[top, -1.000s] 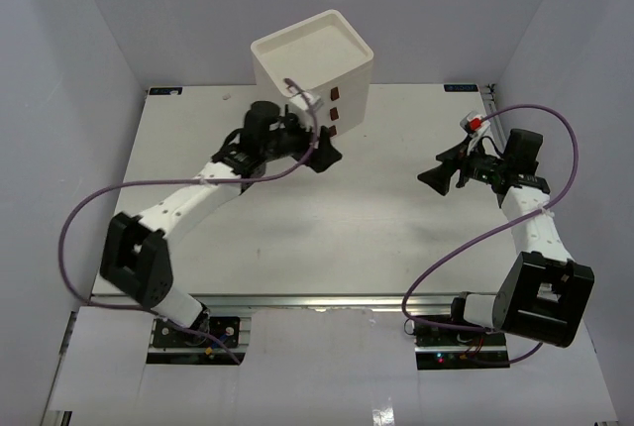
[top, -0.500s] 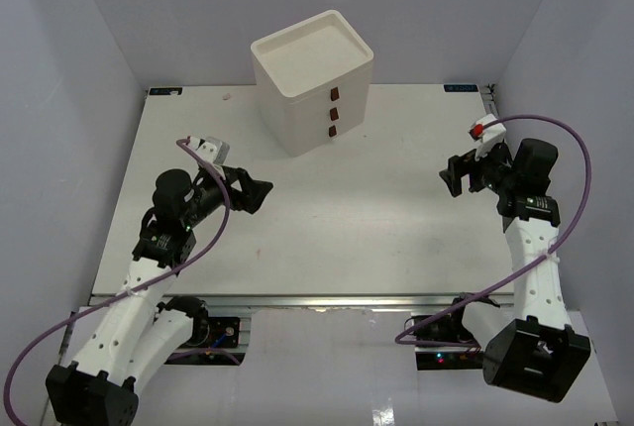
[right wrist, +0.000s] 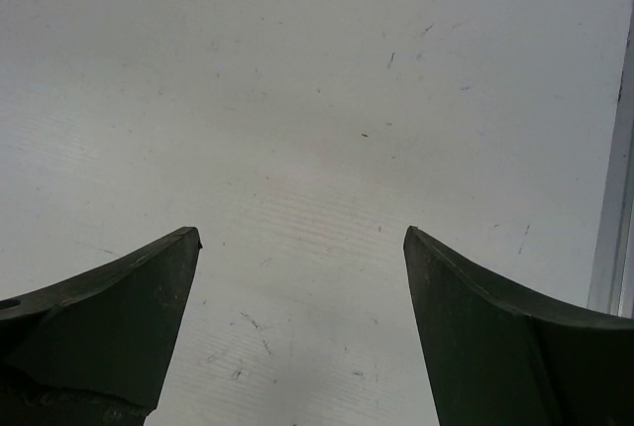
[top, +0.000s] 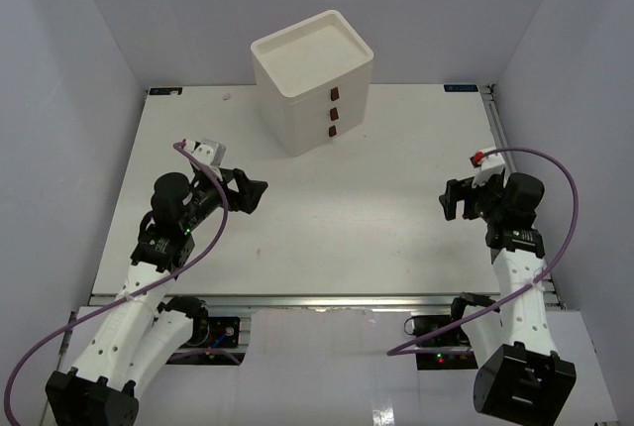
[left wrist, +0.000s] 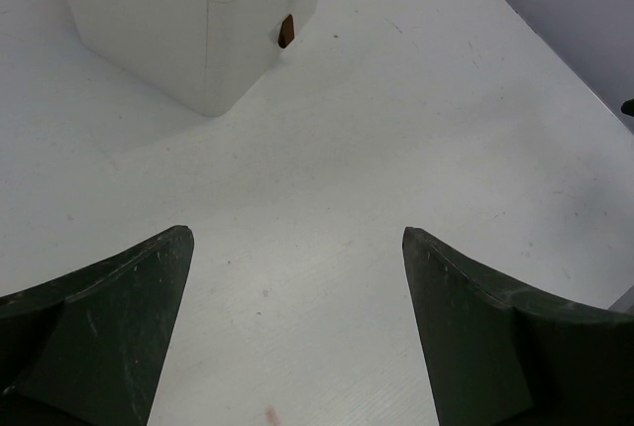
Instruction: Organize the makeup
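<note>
near side: left gripper (top: 253, 193) and right gripper (top: 451, 200), jaws spread apart, both empty, high over the table (top: 376, 238). no makeup visible anywhere. farther back: shut drawer box (top: 312, 79), far-right of the left gripper, handles (top: 334, 114) facing near-right; likely closer to the left arm.

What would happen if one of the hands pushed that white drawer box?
The drawer box looks tall, with a flat base on the table, so a low push would probably slide it and a high one might tip it. Its smooth walls seem stiff, maybe slippery.
</note>
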### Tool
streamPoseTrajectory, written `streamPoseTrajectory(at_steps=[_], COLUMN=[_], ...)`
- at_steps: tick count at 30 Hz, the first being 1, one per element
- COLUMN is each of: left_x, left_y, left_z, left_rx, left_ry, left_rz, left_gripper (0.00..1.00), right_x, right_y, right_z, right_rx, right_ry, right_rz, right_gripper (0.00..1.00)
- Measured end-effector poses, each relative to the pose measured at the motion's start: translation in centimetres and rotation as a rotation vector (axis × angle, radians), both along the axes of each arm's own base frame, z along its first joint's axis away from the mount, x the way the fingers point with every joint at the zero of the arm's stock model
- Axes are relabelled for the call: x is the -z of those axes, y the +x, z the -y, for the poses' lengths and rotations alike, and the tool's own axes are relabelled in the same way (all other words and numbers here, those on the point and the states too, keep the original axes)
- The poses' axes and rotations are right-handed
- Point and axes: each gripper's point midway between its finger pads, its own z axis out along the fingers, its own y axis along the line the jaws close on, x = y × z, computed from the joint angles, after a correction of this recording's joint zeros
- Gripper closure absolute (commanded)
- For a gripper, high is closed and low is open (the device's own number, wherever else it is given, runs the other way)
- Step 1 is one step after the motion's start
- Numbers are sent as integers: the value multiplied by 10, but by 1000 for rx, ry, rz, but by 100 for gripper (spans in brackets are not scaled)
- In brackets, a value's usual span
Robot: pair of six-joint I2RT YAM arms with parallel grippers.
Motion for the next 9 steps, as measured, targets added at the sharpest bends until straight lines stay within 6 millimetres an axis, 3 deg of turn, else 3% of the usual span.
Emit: streamPoseTrajectory(at_steps=[9], left_x=[0], left_y=[0], left_z=[0], left_rx=[1], left_ry=[4], left_rz=[2], left_gripper=[2], right_x=[-14], right_y=[7], right_z=[6], right_rx=[74], right_ry=[55], right_rz=[45], right_gripper=[10])
